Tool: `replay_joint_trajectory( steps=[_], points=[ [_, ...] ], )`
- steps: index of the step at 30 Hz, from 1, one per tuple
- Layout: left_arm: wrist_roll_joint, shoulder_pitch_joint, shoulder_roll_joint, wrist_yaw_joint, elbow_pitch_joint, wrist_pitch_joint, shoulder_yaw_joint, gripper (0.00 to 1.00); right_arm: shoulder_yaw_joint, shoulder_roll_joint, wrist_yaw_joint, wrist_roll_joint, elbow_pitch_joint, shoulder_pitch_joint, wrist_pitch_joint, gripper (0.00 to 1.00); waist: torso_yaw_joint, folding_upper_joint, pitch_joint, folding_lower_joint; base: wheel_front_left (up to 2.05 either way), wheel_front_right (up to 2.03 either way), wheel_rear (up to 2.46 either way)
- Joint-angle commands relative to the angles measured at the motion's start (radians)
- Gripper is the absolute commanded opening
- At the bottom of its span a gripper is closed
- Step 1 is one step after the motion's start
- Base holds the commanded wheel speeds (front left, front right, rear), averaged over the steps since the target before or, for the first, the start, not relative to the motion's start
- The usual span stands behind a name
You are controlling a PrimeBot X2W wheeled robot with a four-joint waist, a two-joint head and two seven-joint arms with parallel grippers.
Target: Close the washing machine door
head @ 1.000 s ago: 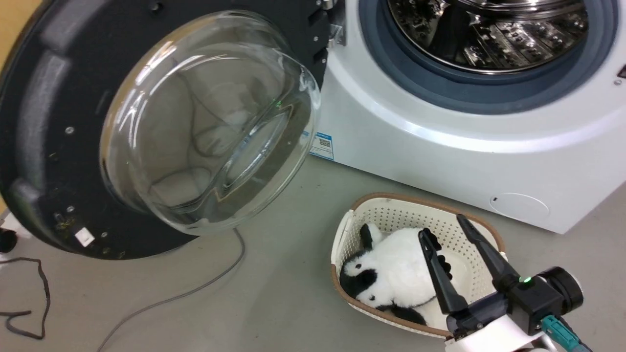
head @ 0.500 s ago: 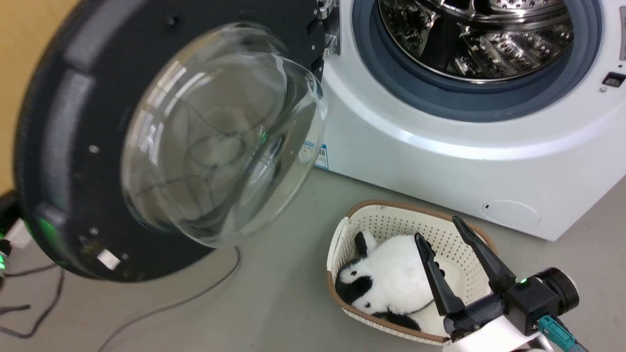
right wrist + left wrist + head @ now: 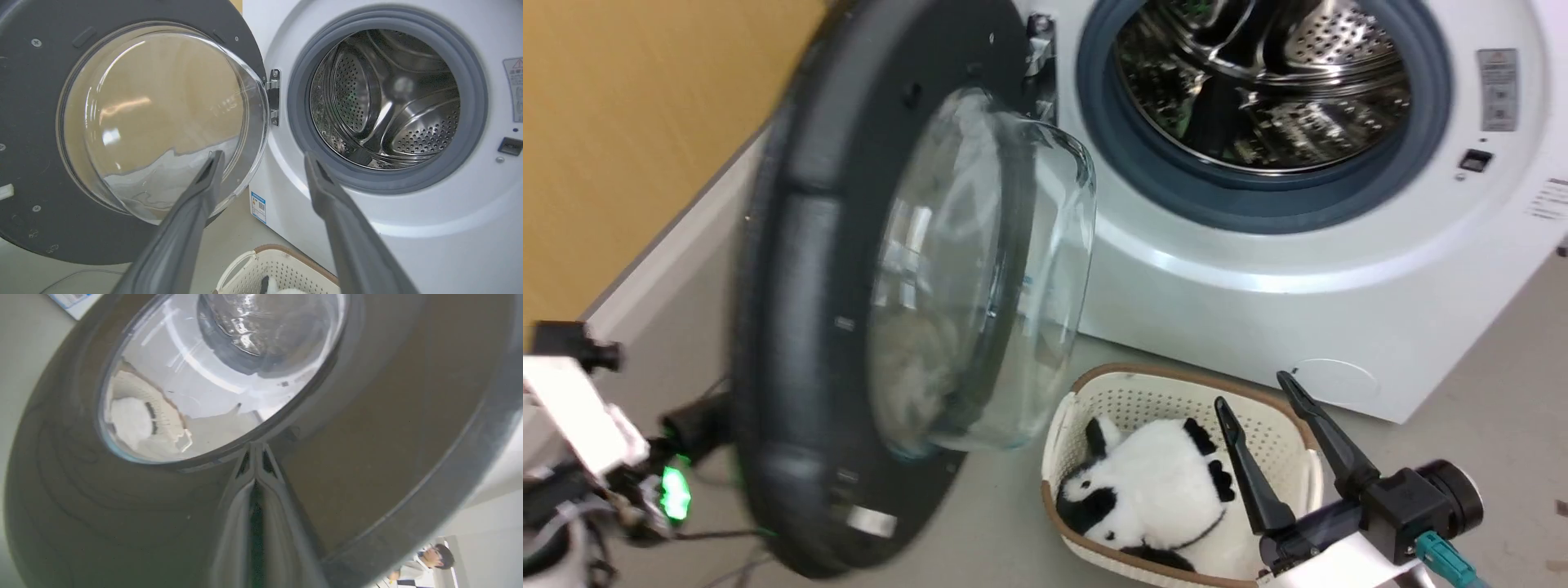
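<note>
The door (image 3: 800,327) has swung from lying wide open to standing about halfway round on its hinge (image 3: 273,96), left of the machine's (image 3: 1258,294) mouth, and the pale left forearm (image 3: 572,416) has come in at the lower left behind it. The left gripper (image 3: 255,477) has its fingers pressed together, grasping nothing, tips against the door's glossy dark outer face just below the glass. The right gripper (image 3: 1251,390) is spread and empty, above a cream perforated basket (image 3: 1078,400) with a brown rim that sits on the grey floor (image 3: 996,523) just before the machine, a plush panda (image 3: 1160,482) inside. The door's clear domed bowl (image 3: 1013,269) overhangs the basket's left edge. A grey rubber gasket (image 3: 1258,204) rings the perforated steel drum (image 3: 1258,90). An ochre wall (image 3: 629,122) stands behind the door, and a person (image 3: 429,559) shows past its rim
</note>
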Motion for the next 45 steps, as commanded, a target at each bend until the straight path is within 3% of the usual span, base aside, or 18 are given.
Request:
replay_joint_trajectory(
  steps=[1,5,10,19,31,37,45],
  points=[
    [-0.022,0.027,-0.034,0.013,-0.046,0.015,-0.013,0.0,-0.001,0.005,-0.001,0.007,0.003,0.01,-0.005,1.0,-0.018,-0.0001,-0.01,0.0,0.0,0.0,0.0],
    [-0.043,0.107,-0.107,0.054,-0.196,0.037,-0.05,0.0,-0.001,0.007,-0.001,0.007,0.006,0.013,-0.005,1.0,-0.063,-0.0001,-0.015,0.0,0.0,0.0,0.0],
    [-0.072,0.181,-0.184,0.08,-0.288,0.033,-0.095,0.0,-0.003,0.008,-0.001,0.006,0.006,0.01,-0.005,1.0,-0.144,-0.0001,-0.01,0.0,0.0,0.0,0.0],
    [-0.094,0.235,-0.223,0.026,-0.265,-0.082,-0.199,0.0,-0.023,0.009,-0.001,0.001,-0.003,-0.001,-0.005,1.0,-0.336,-0.0001,0.031,0.0,0.0,0.0,0.0],
    [-0.17,0.134,-0.226,-0.128,-0.047,-0.457,-0.357,0.0,-0.036,0.009,-0.001,0.027,-0.019,-0.021,-0.005,1.0,-0.581,-0.0001,0.107,0.0,0.0,0.0,0.0],
    [-0.137,0.008,-0.226,-0.158,0.055,-0.71,-0.4,0.0,-0.046,0.009,-0.001,0.044,-0.025,-0.022,-0.005,1.0,-0.655,-0.0001,0.135,0.0,0.0,0.0,0.0],
    [-0.072,-0.219,-0.226,-0.165,0.23,-1.01,-0.422,0.0,-0.034,0.009,-0.001,0.066,-0.029,-0.039,-0.005,1.0,-0.709,-0.0001,0.17,0.0,0.0,0.0,0.0]
  ],
)
